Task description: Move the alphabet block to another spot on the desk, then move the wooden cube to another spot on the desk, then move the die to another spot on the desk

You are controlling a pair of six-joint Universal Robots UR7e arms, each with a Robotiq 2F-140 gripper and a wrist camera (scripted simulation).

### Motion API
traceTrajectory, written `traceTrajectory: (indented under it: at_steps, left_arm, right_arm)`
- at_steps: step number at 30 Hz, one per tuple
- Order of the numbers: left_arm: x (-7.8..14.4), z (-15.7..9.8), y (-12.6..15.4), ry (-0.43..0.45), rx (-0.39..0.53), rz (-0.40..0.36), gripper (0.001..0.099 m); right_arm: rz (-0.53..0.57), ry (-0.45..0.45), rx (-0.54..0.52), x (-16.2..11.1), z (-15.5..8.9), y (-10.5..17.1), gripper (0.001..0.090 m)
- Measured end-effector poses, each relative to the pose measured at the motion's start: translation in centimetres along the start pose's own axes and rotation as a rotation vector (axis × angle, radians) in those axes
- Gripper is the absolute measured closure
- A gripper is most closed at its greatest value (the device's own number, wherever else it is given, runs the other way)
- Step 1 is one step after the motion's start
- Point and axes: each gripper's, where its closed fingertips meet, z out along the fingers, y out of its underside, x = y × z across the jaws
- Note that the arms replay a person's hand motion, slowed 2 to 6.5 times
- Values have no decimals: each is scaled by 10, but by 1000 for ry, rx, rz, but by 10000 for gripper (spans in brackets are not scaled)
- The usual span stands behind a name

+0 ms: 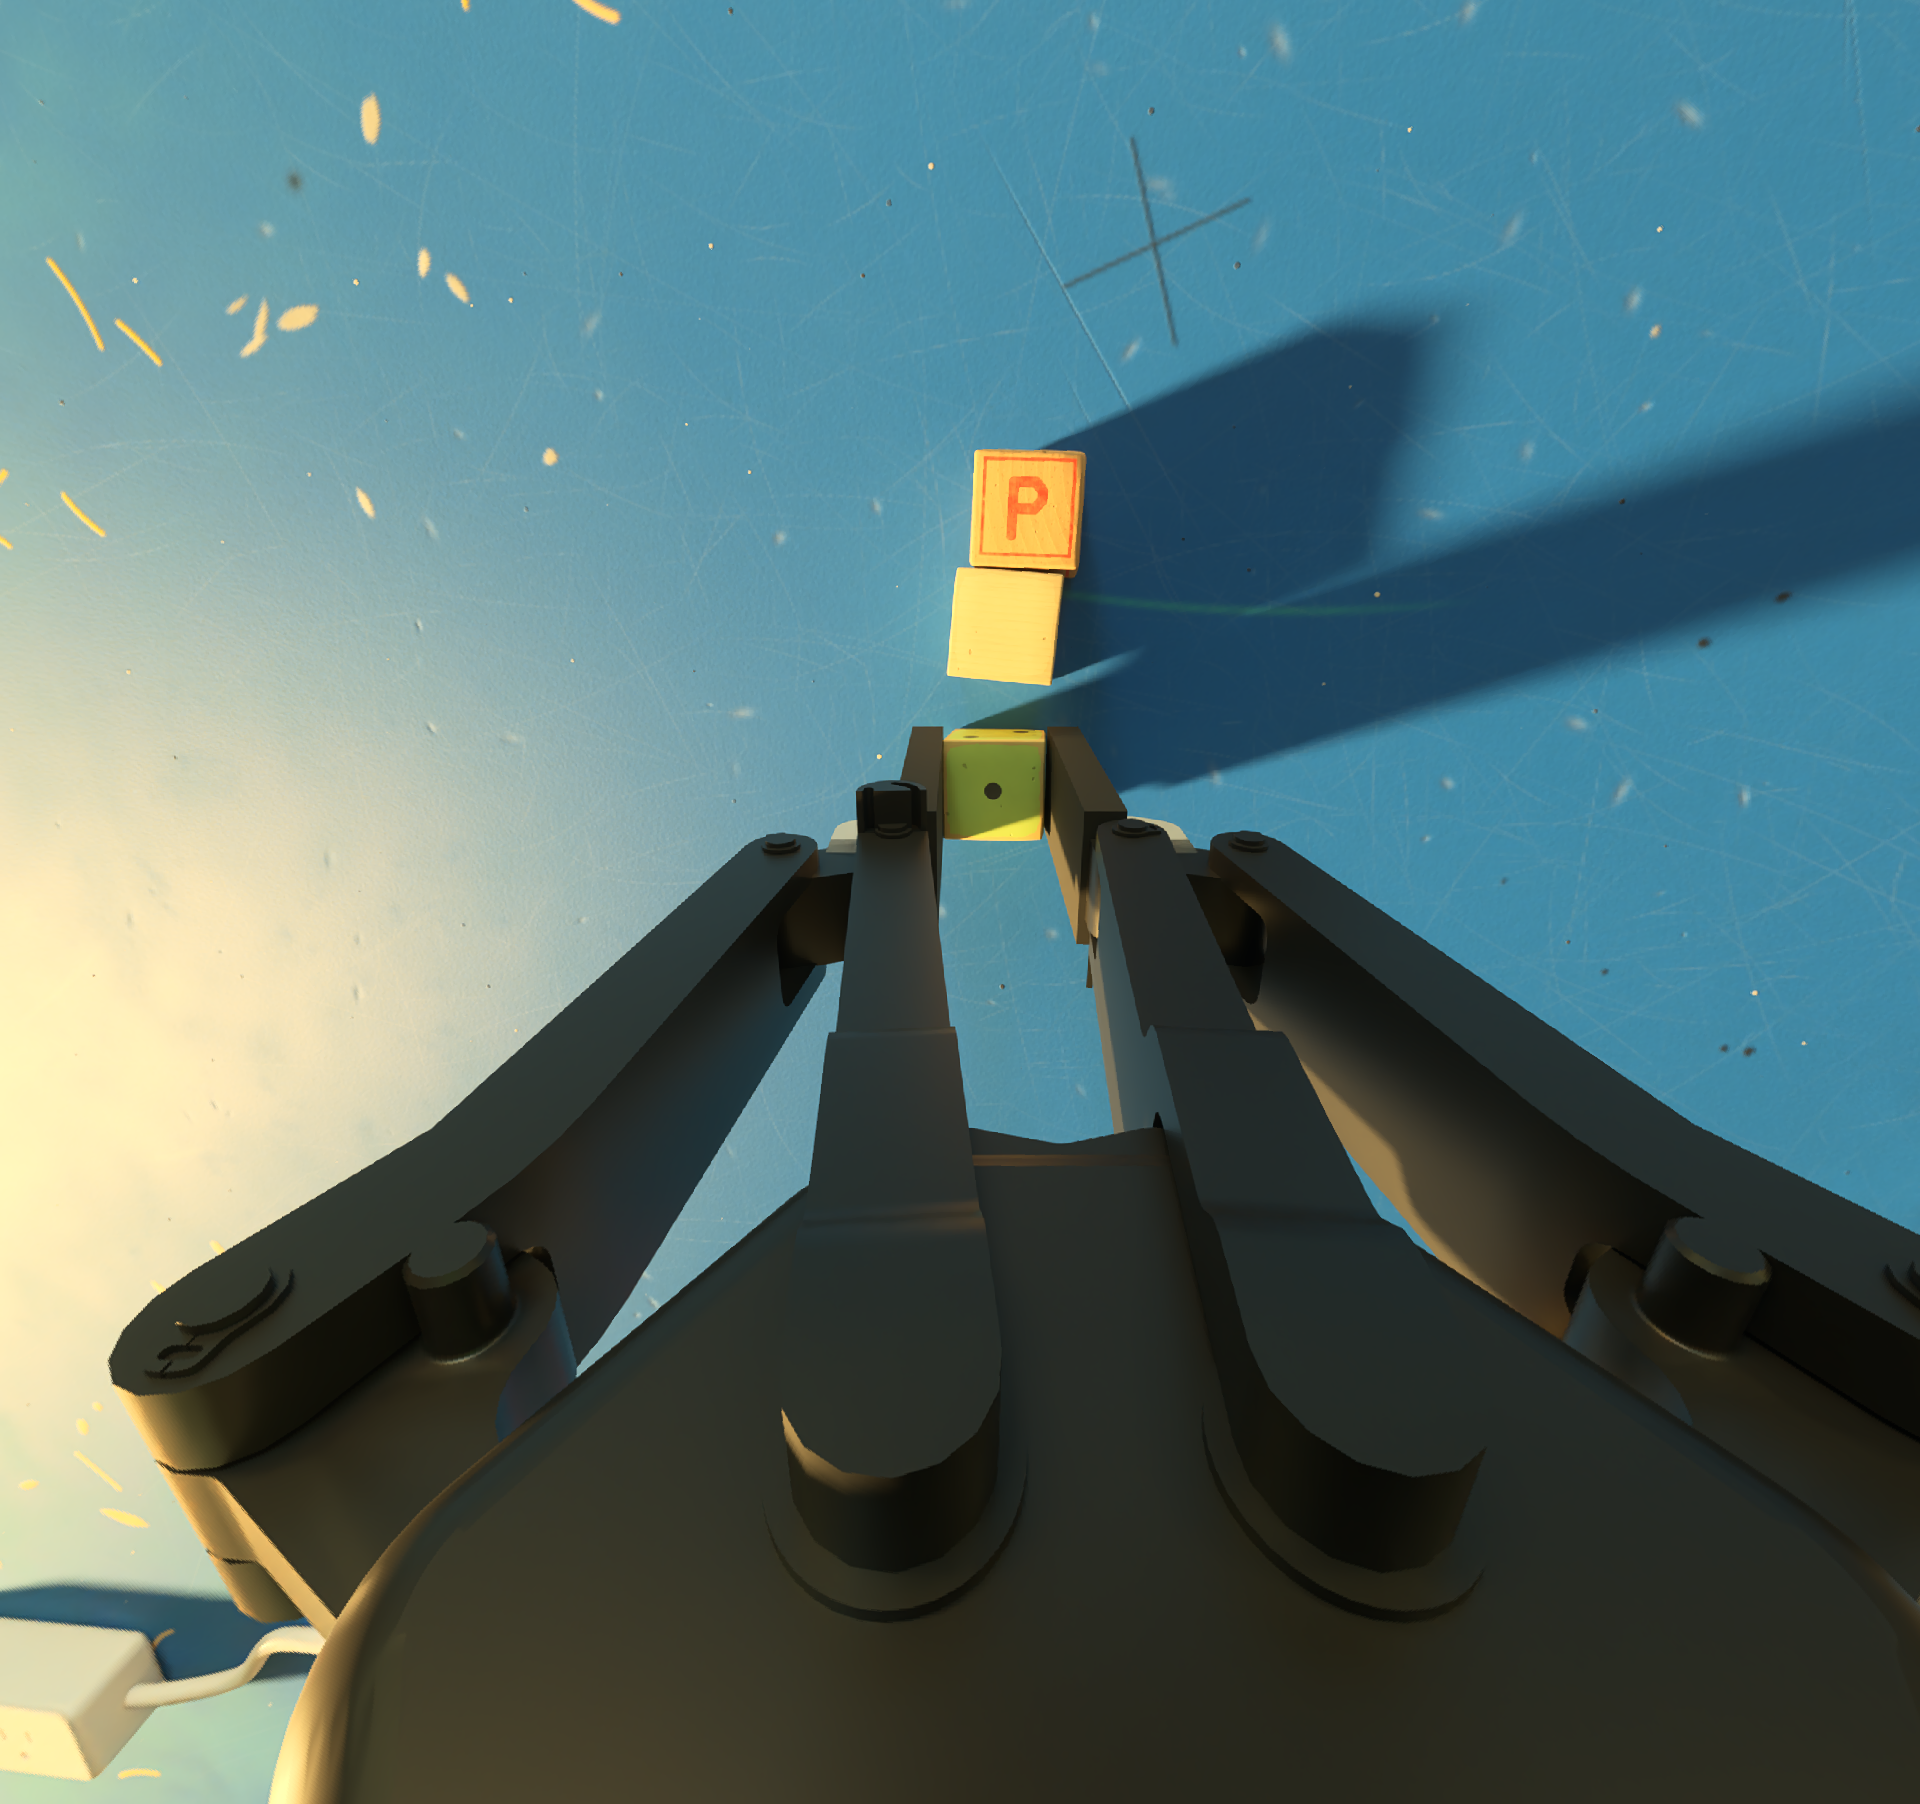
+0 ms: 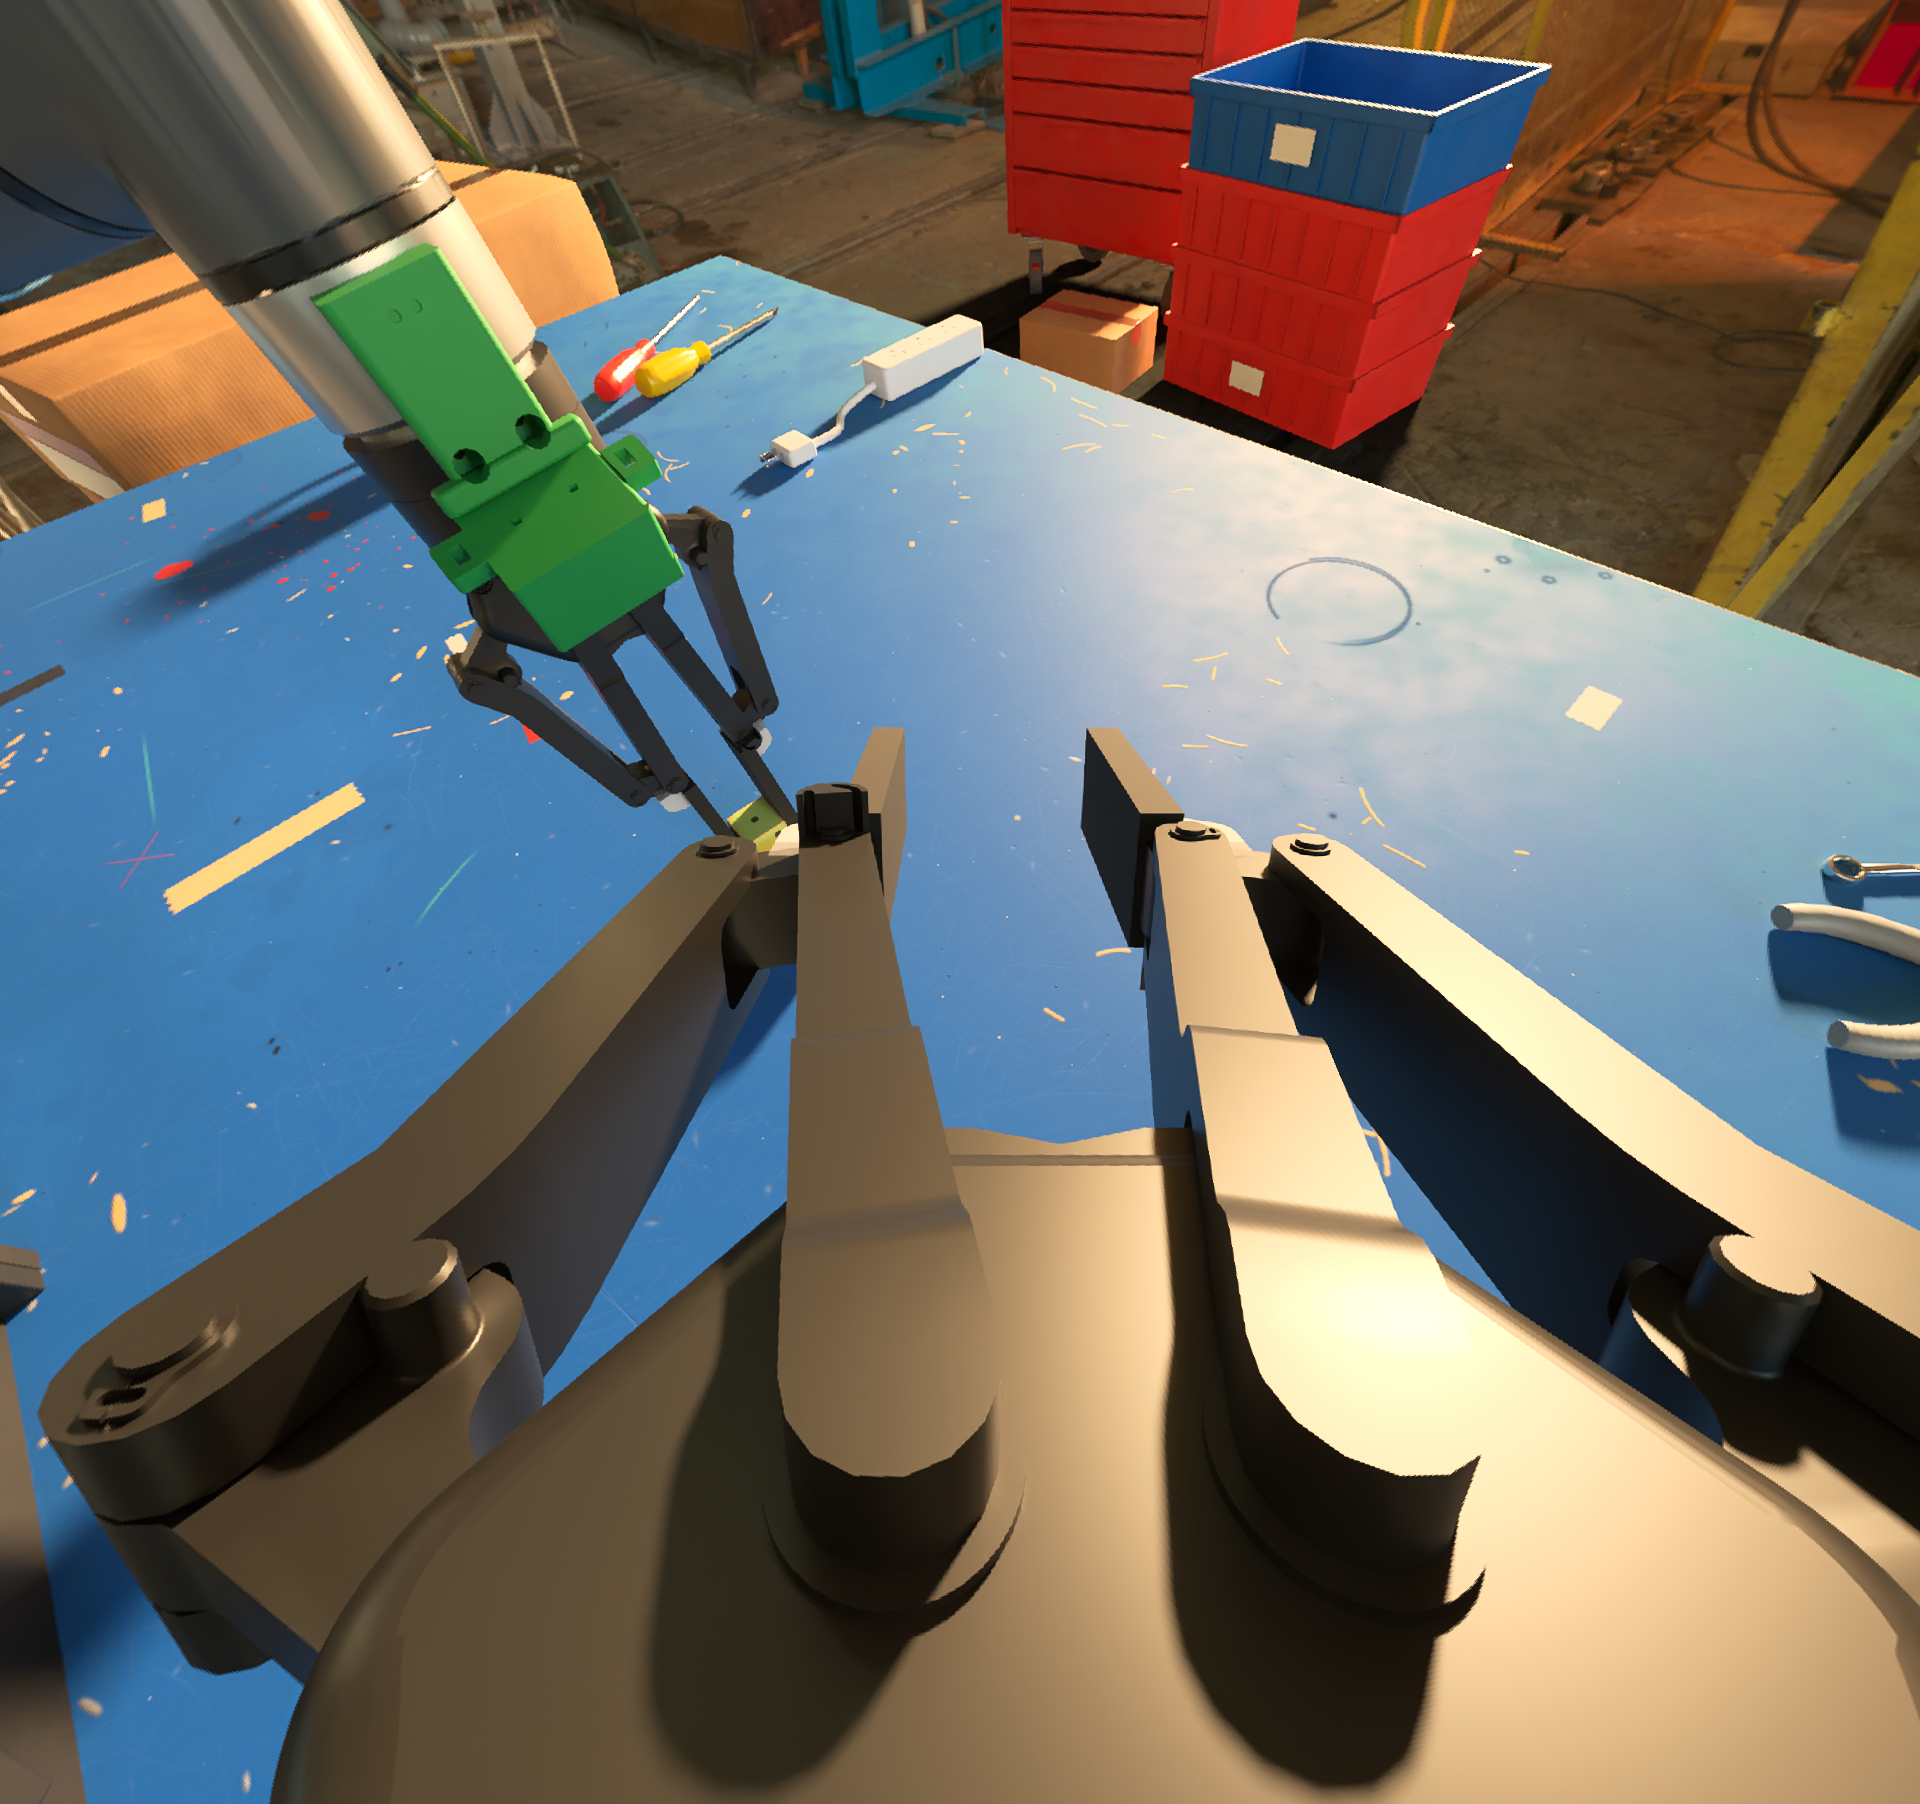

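Note:
In the left wrist view my left gripper (image 1: pixel 994 767) is shut on a green die (image 1: pixel 992 786) with dark pips, held between both pads. Just beyond it a plain wooden cube (image 1: pixel 1004 626) lies on the blue desk (image 1: pixel 520 611). The alphabet block (image 1: pixel 1027 508), wood with a red letter and border, sits right behind the cube, touching it. In the right wrist view my right gripper (image 2: pixel 992 788) is open and empty above the desk. The left gripper (image 2: pixel 727 819) shows there too, with a sliver of the green die (image 2: pixel 756 822) at its tips. The cube and alphabet block are hidden there.
On the desk (image 2: pixel 1039 559): a red screwdriver (image 2: pixel 634 357) and a yellow one (image 2: pixel 686 364) at the far side, a white power strip (image 2: pixel 920 357) with its plug, and white-handled pliers (image 2: pixel 1849 975) at the right edge. Red and blue crates (image 2: pixel 1340 227) stand beyond the desk.

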Motion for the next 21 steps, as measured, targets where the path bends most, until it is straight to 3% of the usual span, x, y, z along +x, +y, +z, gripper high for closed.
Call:
traceTrajectory:
  at_steps: [21]
  left_arm:
    - [1,0,-2,0,-13,12,735]
  right_arm:
    - [-6,-3,-3,-1,1,0,444]
